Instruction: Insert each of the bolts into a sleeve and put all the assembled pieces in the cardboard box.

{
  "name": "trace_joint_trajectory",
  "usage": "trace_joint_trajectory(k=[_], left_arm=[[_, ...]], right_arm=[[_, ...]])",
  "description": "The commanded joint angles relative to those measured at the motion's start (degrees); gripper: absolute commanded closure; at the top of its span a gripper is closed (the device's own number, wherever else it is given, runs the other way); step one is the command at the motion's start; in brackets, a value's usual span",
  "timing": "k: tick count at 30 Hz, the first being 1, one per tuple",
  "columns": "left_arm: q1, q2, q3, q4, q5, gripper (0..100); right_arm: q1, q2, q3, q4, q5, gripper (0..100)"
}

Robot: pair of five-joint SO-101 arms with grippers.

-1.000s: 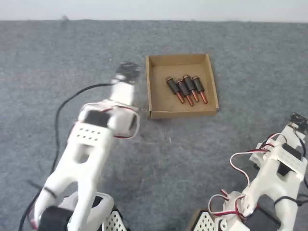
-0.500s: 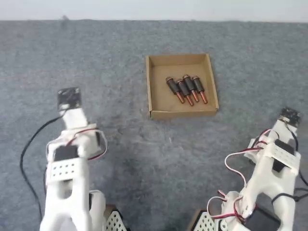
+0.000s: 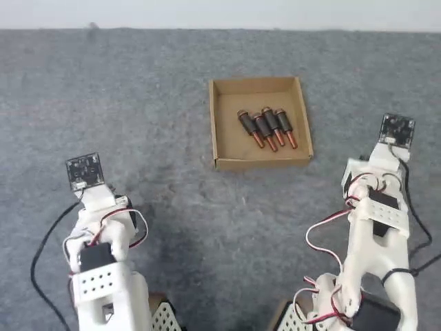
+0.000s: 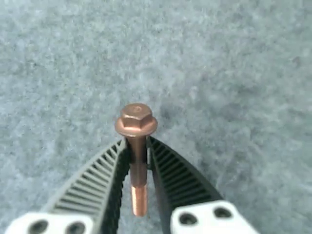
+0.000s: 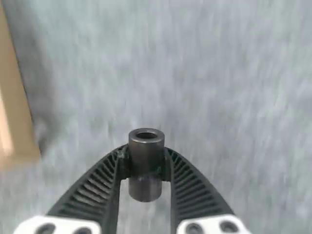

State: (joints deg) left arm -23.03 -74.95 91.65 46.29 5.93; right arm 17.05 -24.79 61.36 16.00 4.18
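Note:
In the left wrist view my left gripper (image 4: pixel 138 148) is shut on a copper bolt (image 4: pixel 137 146), hex head past the fingertips, above grey carpet. My right gripper (image 5: pixel 145 158) is shut on a black sleeve (image 5: pixel 146 163) whose open bore faces the camera; a strip of the cardboard box (image 5: pixel 14 102) lies off to one side. In the high view the left arm (image 3: pixel 96 227) stands at the near left and the right arm (image 3: pixel 379 200) at the near right. The cardboard box (image 3: pixel 259 160) sits centre back and holds several assembled pieces (image 3: pixel 267 128).
Grey carpet (image 3: pixel 220 221) covers the whole table. Both arm bases stand at the near edge, with cables trailing beside them. The stretch of carpet between the arms and in front of the box is bare.
The left arm has swung back from beside the box to the near left. The right arm has risen and moved forward toward the box's right side.

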Motion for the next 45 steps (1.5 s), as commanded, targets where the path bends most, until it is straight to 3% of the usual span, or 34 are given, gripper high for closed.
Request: trace_joint_trajectory(k=[1,7,15,25,31,39,45], left_arm=[[-0.2,-6.8,0.9,-1.4,0.4,99],[-0.3,-14.7,2.8,4.3,0.4,99],[-0.4,-22.4,5.2,7.4,-2.3,99],[-0.4,-23.4,5.3,8.5,-2.5,99],[-0.2,-23.4,5.3,8.4,-2.5,99],[-0.2,-23.5,5.3,8.4,-2.5,99],[-0.2,-23.6,5.3,8.4,-2.5,99]], right_arm=[[-1.5,-2.5,-0.6,-8.8,-0.1,99.0],[-5.0,-2.4,-0.6,-17.5,-0.1,99.0],[-14.2,2.3,-0.6,-36.7,-0.4,99.1],[-20.6,10.9,0.2,-61.8,-0.4,99.0],[-23.5,11.9,7.7,-75.4,-0.4,98.9],[-28.4,11.6,17.1,-84.7,-0.4,99.1],[-32.6,11.4,21.7,-86.2,-0.2,99.1]])
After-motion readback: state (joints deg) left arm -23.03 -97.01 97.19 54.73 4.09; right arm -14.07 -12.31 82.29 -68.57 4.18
